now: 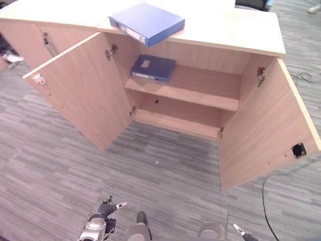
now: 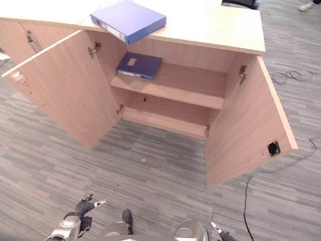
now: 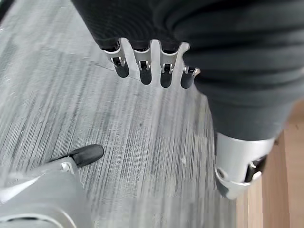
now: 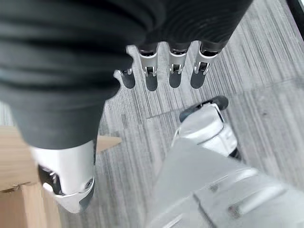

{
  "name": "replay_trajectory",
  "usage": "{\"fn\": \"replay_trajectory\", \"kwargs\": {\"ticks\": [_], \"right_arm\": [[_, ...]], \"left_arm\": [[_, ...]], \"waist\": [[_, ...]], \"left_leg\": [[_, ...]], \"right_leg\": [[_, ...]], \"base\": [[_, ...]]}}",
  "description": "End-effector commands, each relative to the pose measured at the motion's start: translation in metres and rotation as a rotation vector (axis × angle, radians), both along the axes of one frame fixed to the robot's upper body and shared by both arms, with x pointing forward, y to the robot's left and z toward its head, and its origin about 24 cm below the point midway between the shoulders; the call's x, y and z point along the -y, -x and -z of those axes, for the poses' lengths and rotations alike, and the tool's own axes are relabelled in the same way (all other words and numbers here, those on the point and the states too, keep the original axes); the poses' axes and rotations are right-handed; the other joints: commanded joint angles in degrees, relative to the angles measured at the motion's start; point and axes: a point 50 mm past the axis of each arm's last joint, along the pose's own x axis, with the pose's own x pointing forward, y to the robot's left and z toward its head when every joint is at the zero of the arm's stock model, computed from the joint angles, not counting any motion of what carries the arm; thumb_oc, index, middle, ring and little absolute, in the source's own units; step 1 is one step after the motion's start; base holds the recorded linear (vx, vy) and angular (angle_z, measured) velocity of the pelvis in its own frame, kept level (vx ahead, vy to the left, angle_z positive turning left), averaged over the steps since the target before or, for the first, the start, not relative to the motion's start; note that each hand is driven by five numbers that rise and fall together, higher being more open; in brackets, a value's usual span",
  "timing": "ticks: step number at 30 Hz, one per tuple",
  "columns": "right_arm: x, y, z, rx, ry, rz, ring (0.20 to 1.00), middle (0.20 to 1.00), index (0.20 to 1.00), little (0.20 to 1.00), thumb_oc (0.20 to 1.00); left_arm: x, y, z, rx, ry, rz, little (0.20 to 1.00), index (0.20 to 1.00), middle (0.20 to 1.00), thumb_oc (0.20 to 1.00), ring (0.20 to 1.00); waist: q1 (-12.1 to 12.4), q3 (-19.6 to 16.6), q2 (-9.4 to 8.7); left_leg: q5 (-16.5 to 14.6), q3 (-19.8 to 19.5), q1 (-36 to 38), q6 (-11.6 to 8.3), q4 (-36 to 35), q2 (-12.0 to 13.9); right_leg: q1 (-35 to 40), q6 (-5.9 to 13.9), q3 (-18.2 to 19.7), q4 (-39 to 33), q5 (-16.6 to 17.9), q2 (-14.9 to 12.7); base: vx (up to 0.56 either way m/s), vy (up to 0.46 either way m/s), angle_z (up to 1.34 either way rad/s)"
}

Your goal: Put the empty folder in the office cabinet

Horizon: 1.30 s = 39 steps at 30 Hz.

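From the head, the office cabinet (image 1: 210, 95) stands with both doors open; one blue folder (image 1: 153, 67) lies on its upper shelf, another folder (image 1: 147, 23) on top. Wrist views show the left hand (image 3: 147, 66) and right hand (image 4: 161, 71) relaxed, empty above grey carpet (image 3: 71, 104).

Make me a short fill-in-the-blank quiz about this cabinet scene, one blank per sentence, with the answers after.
1. Both cabinet doors stand ____.
2. The larger blue folder lies on the cabinet's ____.
3. The smaller dark blue folder lies on the ____ shelf inside.
4. The left hand and the right hand hang over the carpet holding ____.

Missing words: open; top; upper; nothing
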Motion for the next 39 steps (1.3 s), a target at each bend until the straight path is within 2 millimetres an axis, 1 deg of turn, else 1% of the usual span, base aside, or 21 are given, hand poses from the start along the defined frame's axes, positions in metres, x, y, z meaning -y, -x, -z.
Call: {"fn": "replay_trajectory", "kwargs": {"ticks": [1,2,6,7,8,9,11,14,17,19,20,21,23,25,28,29,30,33,34,36,39], "right_arm": [[0.007,-0.007,-0.004,0.022,0.025,-0.012,1.0,1.0,1.0,1.0,1.0],[0.006,-0.007,-0.004,0.017,0.024,-0.029,1.0,1.0,1.0,1.0,1.0],[-0.001,-0.013,-0.003,0.036,0.014,-0.066,1.0,1.0,1.0,1.0,1.0],[-0.001,-0.016,-0.004,0.044,0.015,-0.065,1.0,1.0,1.0,1.0,1.0],[-0.001,-0.018,-0.004,0.049,0.016,-0.066,1.0,1.0,1.0,1.0,1.0],[-0.002,-0.017,-0.004,0.046,0.016,-0.068,1.0,1.0,1.0,1.0,1.0],[-0.002,-0.014,-0.002,0.033,0.014,-0.067,1.0,1.0,1.0,1.0,1.0],[0.004,-0.01,-0.004,0.016,0.036,-0.088,1.0,1.0,1.0,1.0,1.0],[0.006,-0.013,-0.005,0.013,0.048,-0.104,1.0,1.0,1.0,1.0,1.0],[0.007,-0.016,-0.006,0.023,0.051,-0.116,1.0,1.0,1.0,1.0,1.0],[0.009,-0.019,-0.008,0.033,0.059,-0.135,1.0,1.0,1.0,1.0,1.0],[0.011,-0.023,-0.009,0.039,0.068,-0.15,1.0,1.0,1.0,1.0,1.0],[0.014,-0.021,-0.01,0.032,0.077,-0.158,1.0,1.0,1.0,1.0,1.0],[0.018,-0.016,-0.01,0.015,0.089,-0.157,1.0,1.0,1.0,1.0,1.0],[0.025,-0.013,-0.012,0.003,0.109,-0.158,1.0,1.0,1.0,1.0,1.0],[0.028,-0.013,-0.014,0.004,0.12,-0.154,1.0,1.0,1.0,1.0,1.0],[0.03,-0.013,-0.014,0.002,0.121,-0.154,1.0,1.0,1.0,1.0,1.0],[0.03,-0.01,-0.014,0.001,0.118,-0.147,1.0,1.0,1.0,1.0,1.0],[0.03,-0.01,-0.014,0.001,0.118,-0.147,1.0,1.0,1.0,1.0,1.0],[0.028,-0.014,-0.014,0.014,0.115,-0.154,1.0,1.0,1.0,1.0,1.0],[0.026,-0.017,-0.014,0.019,0.109,-0.169,1.0,1.0,1.0,1.0,1.0]], "left_arm": [[-0.017,0.0,-0.008,0.039,-0.044,-0.014,1.0,1.0,1.0,1.0,1.0],[-0.018,0.004,-0.007,0.026,-0.043,-0.018,1.0,1.0,1.0,1.0,1.0],[-0.019,0.012,-0.003,0.007,-0.026,-0.054,1.0,1.0,1.0,1.0,1.0],[-0.018,0.012,-0.003,0.014,-0.019,-0.065,1.0,1.0,1.0,1.0,1.0],[-0.018,0.013,-0.003,0.014,-0.012,-0.078,1.0,1.0,1.0,1.0,1.0],[-0.017,0.014,-0.002,0.009,-0.008,-0.079,1.0,1.0,1.0,1.0,1.0],[-0.01,0.017,0.002,-0.011,0.004,-0.06,1.0,1.0,1.0,1.0,1.0],[-0.002,0.026,0.008,-0.024,0.034,-0.087,1.0,1.0,1.0,1.0,1.0],[0.001,0.03,0.011,-0.03,0.052,-0.107,1.0,1.0,1.0,1.0,1.0],[0.005,0.03,0.011,-0.021,0.065,-0.105,1.0,1.0,1.0,1.0,1.0],[0.006,0.028,0.01,-0.007,0.071,-0.112,1.0,1.0,1.0,1.0,1.0],[0.006,0.027,0.01,0.003,0.073,-0.132,1.0,1.0,1.0,1.0,1.0],[0.007,0.026,0.009,0.015,0.079,-0.16,1.0,1.0,1.0,1.0,1.0],[0.008,0.025,0.01,0.018,0.081,-0.171,1.0,1.0,1.0,1.0,1.0],[0.005,0.025,0.009,0.014,0.071,-0.171,1.0,1.0,1.0,1.0,1.0],[0.001,0.023,0.008,0.02,0.061,-0.182,1.0,1.0,1.0,1.0,1.0],[-0.001,0.022,0.007,0.024,0.056,-0.184,1.0,1.0,1.0,1.0,1.0],[-0.008,0.022,0.005,0.027,0.038,-0.201,1.0,1.0,1.0,1.0,1.0],[-0.008,0.022,0.005,0.027,0.038,-0.201,1.0,1.0,1.0,1.0,1.0],[-0.017,0.023,0.003,0.027,0.02,-0.232,1.0,1.0,1.0,1.0,1.0],[-0.019,0.028,0.005,0.009,0.014,-0.246,1.0,1.0,1.0,1.0,1.0]], "waist": [[1.8,0.4,1.62],[2.1,0.4,1.81],[2.2,1.3,1.93],[2.1,1.8,1.79],[2.5,2.2,1.59],[2.9,2.0,1.61],[3.0,1.5,1.77],[2.7,0.3,2.55],[2.6,0.3,3.26],[2.4,1.1,3.04],[2.9,2.5,2.83],[3.4,3.1,2.68],[3.6,3.8,2.37],[3.7,4.1,2.05],[3.6,4.0,1.55],[3.9,3.8,1.71],[4.2,4.0,1.77],[4.9,4.3,1.96],[4.9,4.3,1.93],[5.8,4.3,1.9],[6.0,3.7,2.03]], "left_leg": [[2.5,1.6,1.9,-1.66,-3.3,3.4],[2.4,2.7,2.4,-0.95,-3.9,2.7],[2.3,5.9,4.2,1.17,-5.2,-0.6],[2.2,6.8,4.7,1.35,-5.4,-1.6],[1.8,8.2,5.2,1.29,-5.4,-2.3],[0.6,8.4,6.0,0.86,-5.1,-2.7],[0.3,10.0,6.2,0.39,-4.2,-2.5],[1.4,13.4,5.9,-0.9,-4.2,-1.7],[1.6,14.4,5.3,-1.78,-2.4,-0.7],[2.5,15.0,2.1,-3.99,5.6,3.0],[7.0,13.6,-1.0,-5.62,13.0,5.8],[8.4,10.2,-2.0,-6.32,15.0,5.7],[8.1,4.5,-3.5,-6.11,15.6,5.1],[7.4,0.7,-3.4,-5.57,13.1,6.4],[8.5,-2.1,-2.2,-5.44,5.9,10.3],[11.2,-4.1,-1.8,-5.89,0.5,12.6],[13.2,-5.6,-2.1,-6.35,-1.7,13.9],[17.1,-7.5,-3.2,-7.62,-5.5,16.9],[17.2,-7.4,-3.1,-7.65,-5.7,16.8],[18.6,-9.2,-3.8,-8.88,-7.0,19.1],[18.6,-8.7,-3.5,-9.49,-7.2,20.0]], "right_leg": [[2.9,1.26,-14.9,3.7,-7.0,-3.0],[3.3,0.99,-18.1,3.9,-8.4,-2.2],[2.3,0.26,-19.9,3.4,-15.8,9.0],[1.7,0.19,-21.0,2.9,-16.6,11.5],[1.3,0.34,-23.5,2.0,-17.5,12.5],[1.8,0.25,-26.0,1.0,-19.2,12.1],[3.6,-3.13,-29.7,-2.5,-22.2,11.4],[7.4,-4.67,-27.8,-11.0,-22.5,13.8],[7.8,-5.32,-26.2,-12.8,-22.4,14.3],[9.5,-6.29,-23.8,-15.5,-23.2,14.6],[9.6,-8.34,-23.0,-15.8,-22.9,15.3],[9.7,-8.75,-22.0,-15.8,-23.1,15.5],[9.9,-9.06,-20.3,-15.2,-23.7,15.6],[10.0,-8.75,-19.3,-14.5,-24.3,15.2],[10.0,-7.58,-18.8,-13.3,-25.1,14.4],[9.0,-7.12,-17.8,-11.4,-25.6,14.1],[8.6,-6.83,-17.0,-9.9,-26.3,14.0],[8.6,-6.34,-15.7,-6.3,-28.4,13.7],[8.6,-6.35,-15.6,-6.2,-28.6,13.7],[8.0,-5.16,-14.0,-2.0,-30.4,13.0],[8.0,-4.36,-14.5,-1.1,-30.9,12.5]], "base": [[0.0,0.455,-1.12],[-0.02,0.435,-1.25],[-0.06,0.304,-0.54],[-0.1,0.212,-0.7],[-0.01,0.189,-0.66],[0.01,0.124,-0.49],[-0.02,0.025,-0.25],[-0.05,-0.053,-0.34],[-0.01,-0.03,-0.72],[-0.03,-0.117,-0.65],[-0.07,-0.1,-0.5],[-0.08,-0.066,-0.64],[0.01,0.021,-0.58],[0.04,0.069,-0.45],[0.11,0.131,-0.05],[0.18,0.235,0.07],[0.19,0.255,0.08],[0.15,0.169,0.15],[0.16,0.213,0.04],[0.2,0.312,-0.19],[0.11,0.261,-0.08]]}}
